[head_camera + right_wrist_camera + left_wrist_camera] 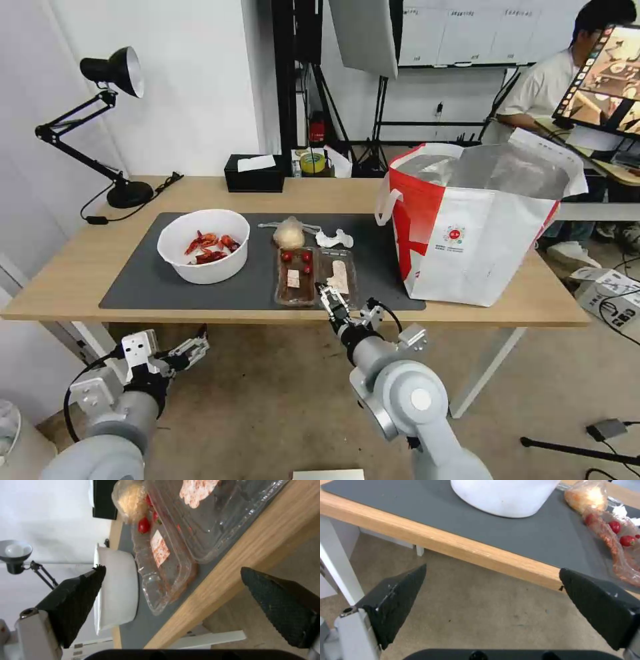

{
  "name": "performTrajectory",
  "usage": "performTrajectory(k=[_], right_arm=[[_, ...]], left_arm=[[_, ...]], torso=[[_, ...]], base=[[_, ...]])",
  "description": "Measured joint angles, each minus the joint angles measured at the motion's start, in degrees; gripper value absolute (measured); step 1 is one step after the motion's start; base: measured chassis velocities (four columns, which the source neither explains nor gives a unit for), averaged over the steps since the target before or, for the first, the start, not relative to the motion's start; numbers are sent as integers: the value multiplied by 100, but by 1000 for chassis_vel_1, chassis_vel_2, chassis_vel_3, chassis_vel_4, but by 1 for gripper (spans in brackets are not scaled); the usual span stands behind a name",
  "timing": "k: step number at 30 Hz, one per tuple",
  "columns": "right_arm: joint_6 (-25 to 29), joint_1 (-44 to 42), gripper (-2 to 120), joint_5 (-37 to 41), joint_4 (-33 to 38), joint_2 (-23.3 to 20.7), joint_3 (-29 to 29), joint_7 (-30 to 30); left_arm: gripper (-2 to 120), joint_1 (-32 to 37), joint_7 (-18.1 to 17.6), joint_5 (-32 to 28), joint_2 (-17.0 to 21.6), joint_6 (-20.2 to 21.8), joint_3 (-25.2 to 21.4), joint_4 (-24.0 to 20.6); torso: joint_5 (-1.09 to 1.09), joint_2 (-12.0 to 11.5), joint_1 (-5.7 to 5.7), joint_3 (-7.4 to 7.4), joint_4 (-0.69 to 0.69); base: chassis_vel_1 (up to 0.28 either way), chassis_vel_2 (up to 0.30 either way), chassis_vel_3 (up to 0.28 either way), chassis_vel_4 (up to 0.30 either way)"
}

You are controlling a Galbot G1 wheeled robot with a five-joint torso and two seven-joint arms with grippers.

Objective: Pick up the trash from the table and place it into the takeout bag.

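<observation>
right gripper (328, 295) spread wide at near table (80, 267) edge, jaws apart, empty. clear hinged tray (313, 275) just ahead on grey mat (147, 280): lid flopped open, three red tomatoes, label. left gripper (193, 347) low, below edge, also wide. takeout bag (480, 227) well right.

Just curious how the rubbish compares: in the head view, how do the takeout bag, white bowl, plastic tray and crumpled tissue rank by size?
Largest to smallest:
1. takeout bag
2. white bowl
3. clear plastic tray, opened flat, looking close to the bowl
4. crumpled tissue
</observation>
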Motion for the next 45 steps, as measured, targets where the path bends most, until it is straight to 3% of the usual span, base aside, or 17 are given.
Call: performTrajectory(k=[14, 45], right_arm=[[-19, 268, 100, 117, -164, -78, 51, 365], [-30, 475, 100, 183, -429, 93, 18, 425]], left_arm=[[100, -46, -3, 24, -42, 0, 15, 40], [100, -93, -5, 20, -30, 1, 2, 60]], torso=[[0, 0, 0, 0, 0], [0, 2, -1, -1, -1]], base=[[0, 0, 0, 0], [0, 0, 0, 0]])
